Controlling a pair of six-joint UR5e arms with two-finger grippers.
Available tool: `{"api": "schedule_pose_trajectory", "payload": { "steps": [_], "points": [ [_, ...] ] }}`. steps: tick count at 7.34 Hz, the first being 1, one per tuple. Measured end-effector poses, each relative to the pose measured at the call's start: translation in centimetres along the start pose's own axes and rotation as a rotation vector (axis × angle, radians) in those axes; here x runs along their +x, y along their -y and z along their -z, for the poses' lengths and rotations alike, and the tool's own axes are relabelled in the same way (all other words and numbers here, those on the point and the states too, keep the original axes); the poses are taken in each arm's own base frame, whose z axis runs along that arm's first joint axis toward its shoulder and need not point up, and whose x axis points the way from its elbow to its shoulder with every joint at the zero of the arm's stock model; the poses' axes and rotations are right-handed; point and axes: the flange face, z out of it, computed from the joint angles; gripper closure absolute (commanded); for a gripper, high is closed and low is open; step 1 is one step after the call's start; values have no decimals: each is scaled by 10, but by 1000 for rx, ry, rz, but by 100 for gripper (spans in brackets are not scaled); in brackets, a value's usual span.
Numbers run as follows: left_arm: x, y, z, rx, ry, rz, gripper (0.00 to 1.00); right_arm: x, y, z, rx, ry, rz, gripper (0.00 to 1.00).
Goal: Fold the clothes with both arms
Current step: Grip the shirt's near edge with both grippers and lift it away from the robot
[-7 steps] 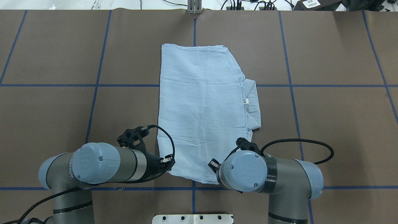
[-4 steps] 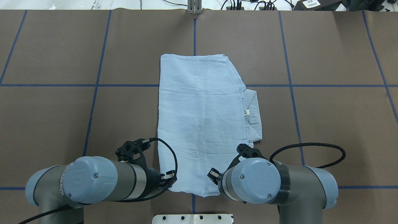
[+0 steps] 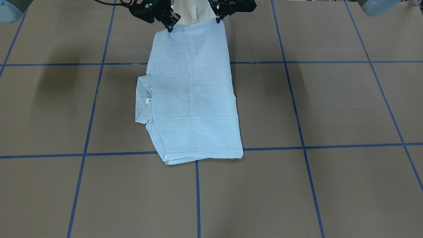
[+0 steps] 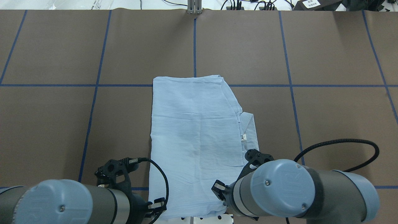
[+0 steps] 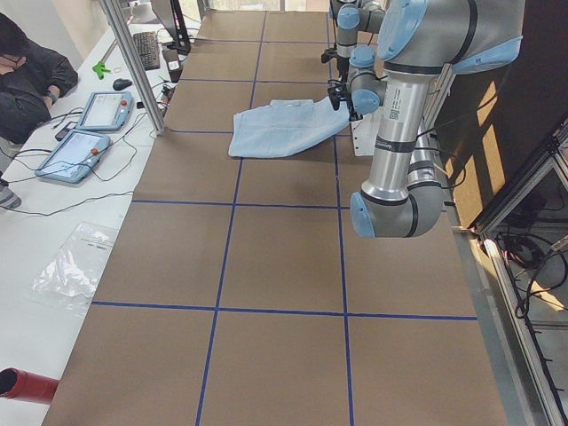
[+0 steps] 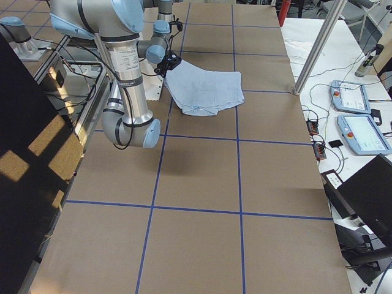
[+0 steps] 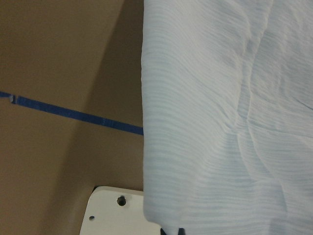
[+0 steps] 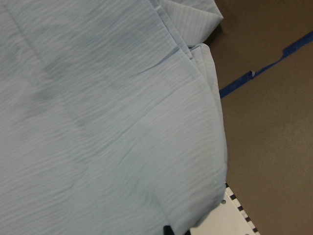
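The light blue striped shirt (image 4: 196, 146) lies folded into a long rectangle on the brown table, and also shows in the front view (image 3: 193, 96). Its collar and neck tag (image 4: 244, 137) stick out on the right side. My left gripper (image 4: 158, 211) is shut on the shirt's near left corner, and shows in the front view (image 3: 218, 18). My right gripper (image 4: 221, 197) is shut on the near right corner, and shows in the front view (image 3: 170, 27). The near edge is lifted well over the table's near edge. Both wrist views show cloth (image 7: 220, 122) (image 8: 107, 122) beside bare table.
The white pedestal base plate (image 4: 211, 220) sits just under the shirt's near edge. Blue tape lines (image 4: 96, 85) grid the table. A metal post (image 5: 133, 62), teach pendants (image 5: 89, 133) and a seated operator (image 5: 27, 80) are at the table's far side.
Both arms have drawn back toward the robot base, dragging the shirt with them. Its far edge has slid about one third of a grid square nearer.
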Motion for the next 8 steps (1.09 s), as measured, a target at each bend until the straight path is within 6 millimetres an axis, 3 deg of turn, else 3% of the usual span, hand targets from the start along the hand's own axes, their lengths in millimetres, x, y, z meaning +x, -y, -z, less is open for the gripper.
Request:
{"api": "schedule_pose_trajectory", "payload": {
  "steps": [2,4,5,7,8],
  "points": [
    [-1,-14,30,-49,-24,-4,100,3,1,39,-70,30,-4,100],
    [-1,-15,45,-63,-42,0,100,-1,9,58,-88,60,3,100],
    [1,-4,49,-41,-49,6,100,-9,19,63,-71,76,25,100],
    [4,40,57,53,-58,-3,100,-35,55,68,4,105,68,100],
    [5,68,53,106,-42,-7,100,-58,73,62,48,105,91,100]
  ]
}}
